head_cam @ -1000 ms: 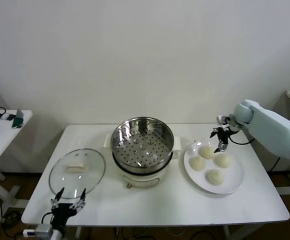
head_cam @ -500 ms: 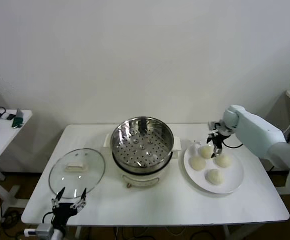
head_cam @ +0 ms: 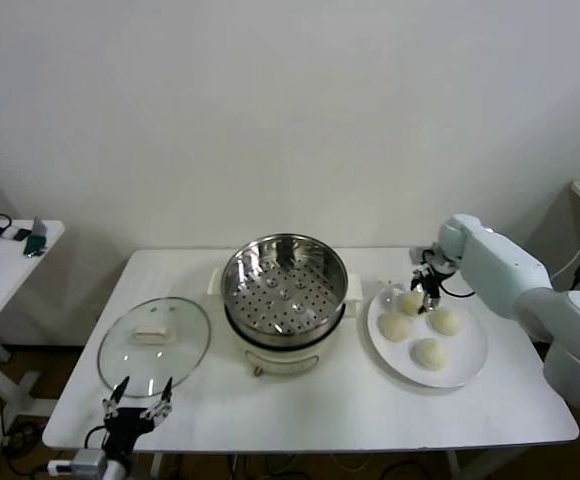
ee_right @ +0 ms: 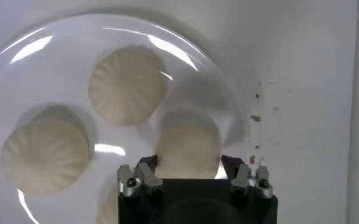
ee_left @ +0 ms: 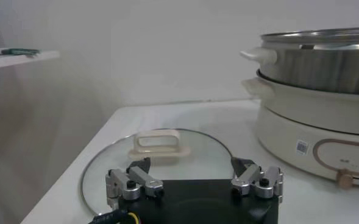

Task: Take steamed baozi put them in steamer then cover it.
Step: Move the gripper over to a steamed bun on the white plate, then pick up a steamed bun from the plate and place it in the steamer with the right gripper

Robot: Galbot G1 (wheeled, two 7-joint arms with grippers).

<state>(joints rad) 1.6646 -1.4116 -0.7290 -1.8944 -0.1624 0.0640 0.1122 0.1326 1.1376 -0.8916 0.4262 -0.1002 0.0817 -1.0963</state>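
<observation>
Several cream-white baozi lie on a white plate (head_cam: 470, 366) right of the steamer (head_cam: 284, 285), whose perforated tray holds nothing. My right gripper (head_cam: 422, 293) is down over the plate's back-left bun (head_cam: 411, 303). In the right wrist view its fingers (ee_right: 147, 165) press both sides of that baozi (ee_right: 187, 143), which still rests on the plate (ee_right: 21, 73); two more buns (ee_right: 125, 85) (ee_right: 44, 155) lie beyond. The glass cover (head_cam: 155, 340) lies flat left of the steamer. My left gripper (head_cam: 137, 398) hangs open at the table's front-left edge, just short of the cover (ee_left: 197, 152).
The steamer's cream base (ee_left: 313, 131) with a knob stands to one side in the left wrist view. A small side table (head_cam: 0, 260) with gadgets stands off the left end. Bare tabletop (head_cam: 330, 400) runs along the front.
My right gripper moved left and down from above the plate onto the back-left baozi, and its fingers closed in against the bun. The left arm stayed still.
</observation>
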